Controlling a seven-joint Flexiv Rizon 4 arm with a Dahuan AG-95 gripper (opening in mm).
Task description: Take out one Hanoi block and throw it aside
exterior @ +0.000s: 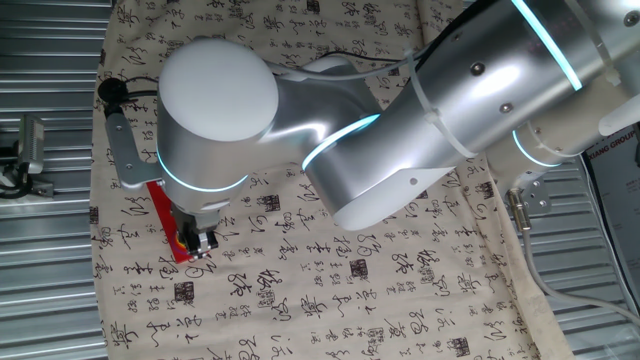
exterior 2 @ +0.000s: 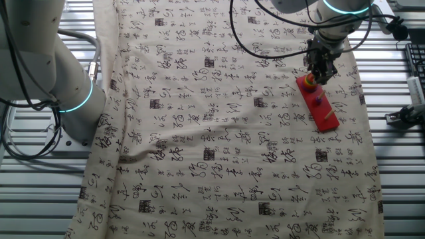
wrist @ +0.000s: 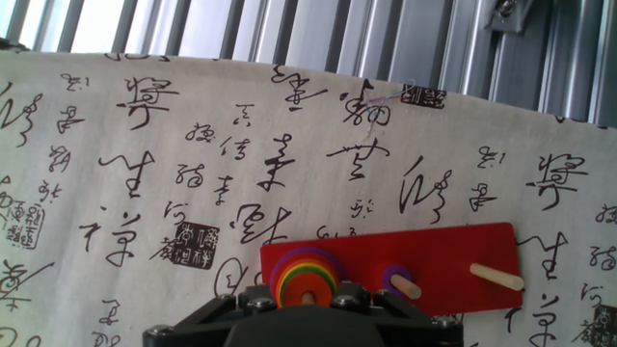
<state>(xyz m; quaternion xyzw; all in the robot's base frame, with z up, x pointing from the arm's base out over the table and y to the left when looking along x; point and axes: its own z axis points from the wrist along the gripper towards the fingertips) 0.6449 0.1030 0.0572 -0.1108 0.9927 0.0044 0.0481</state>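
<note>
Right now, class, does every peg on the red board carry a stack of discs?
No: in the hand view the red board has one bare peg; the disc stack sits on another.

Two opposite overhead views, one close hand view, share the board [wrist: 424,270].

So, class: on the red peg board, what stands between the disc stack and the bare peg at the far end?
In the hand view, one peg with a small purple disc at its base stands between the stack and the bare peg.

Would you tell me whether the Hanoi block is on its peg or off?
On: the Hanoi block tops the stacked discs on the red board, under the gripper.
</note>
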